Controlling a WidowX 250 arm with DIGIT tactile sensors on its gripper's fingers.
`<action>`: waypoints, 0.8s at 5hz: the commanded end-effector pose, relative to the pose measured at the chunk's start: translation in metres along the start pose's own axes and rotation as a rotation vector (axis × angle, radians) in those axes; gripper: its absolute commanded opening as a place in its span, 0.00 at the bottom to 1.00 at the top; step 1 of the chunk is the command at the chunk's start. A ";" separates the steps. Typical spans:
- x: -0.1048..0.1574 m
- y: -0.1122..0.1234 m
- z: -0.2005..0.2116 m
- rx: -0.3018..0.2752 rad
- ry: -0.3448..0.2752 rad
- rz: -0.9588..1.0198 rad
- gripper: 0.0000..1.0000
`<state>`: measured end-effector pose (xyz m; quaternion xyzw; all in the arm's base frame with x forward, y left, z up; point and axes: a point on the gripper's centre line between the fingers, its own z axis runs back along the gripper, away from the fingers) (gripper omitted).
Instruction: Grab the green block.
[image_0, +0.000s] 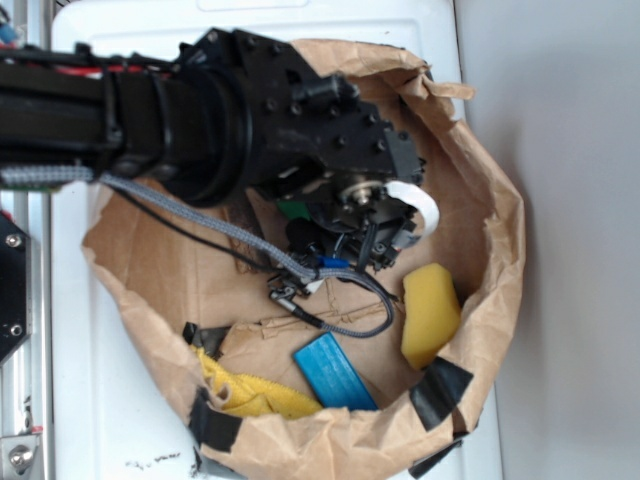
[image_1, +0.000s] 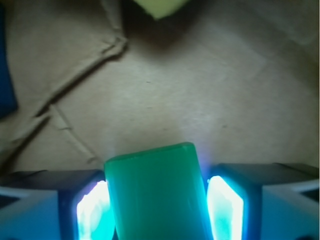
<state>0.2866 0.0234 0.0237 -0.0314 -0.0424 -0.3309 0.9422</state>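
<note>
Green block (image_1: 157, 192) between the fingers (image_1: 92, 207), inside the paper bag (image_0: 480, 180); gripper (image_1: 157, 210) nearly closed around it, contact on either side unclear (glare on both pads). Could slip out on lifting if only lightly pinched. Left to right: blue block (image_1: 6, 65), then yellow sponge (image_1: 157, 7), both cut off. Mostly hidden under the arm (image_0: 200, 110) from outside.

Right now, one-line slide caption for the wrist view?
Flat bright green block sits between the gripper's two glowing fingers above brown paper.
</note>
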 end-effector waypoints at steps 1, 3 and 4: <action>-0.003 -0.011 0.094 -0.030 -0.070 0.074 0.00; -0.015 -0.037 0.150 0.067 -0.041 0.208 0.00; -0.015 -0.045 0.156 0.122 -0.119 0.205 0.42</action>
